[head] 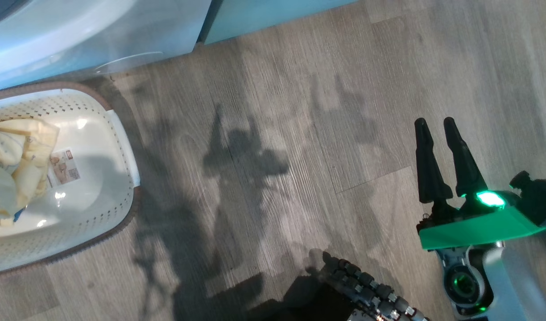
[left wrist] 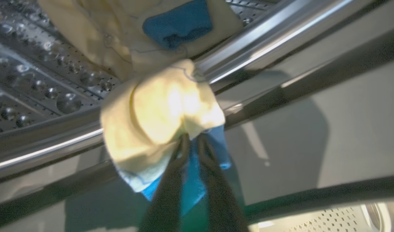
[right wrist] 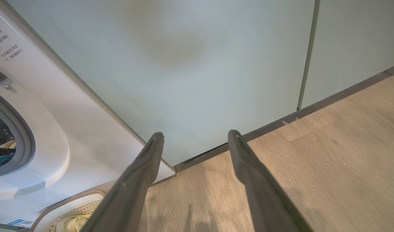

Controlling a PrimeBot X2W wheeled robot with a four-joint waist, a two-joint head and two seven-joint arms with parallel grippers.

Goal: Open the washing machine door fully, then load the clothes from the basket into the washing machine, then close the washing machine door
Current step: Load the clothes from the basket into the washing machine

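In the left wrist view my left gripper is shut on a pale yellow garment with blue trim. The garment hangs over the steel lip of the washing machine's drum. More of the clothes lie inside the drum. The cream basket sits on the floor before the white washing machine, with several yellow clothes in its left part. My right gripper hangs open over bare floor, far right of the basket; its wrist view shows it holding nothing. The washing machine door is out of view.
Pale-green cabinets stand right of the washing machine, and the basket rim shows below it. Wood floor stretches between the basket and my right arm. A dark cable chain lies at the bottom edge.
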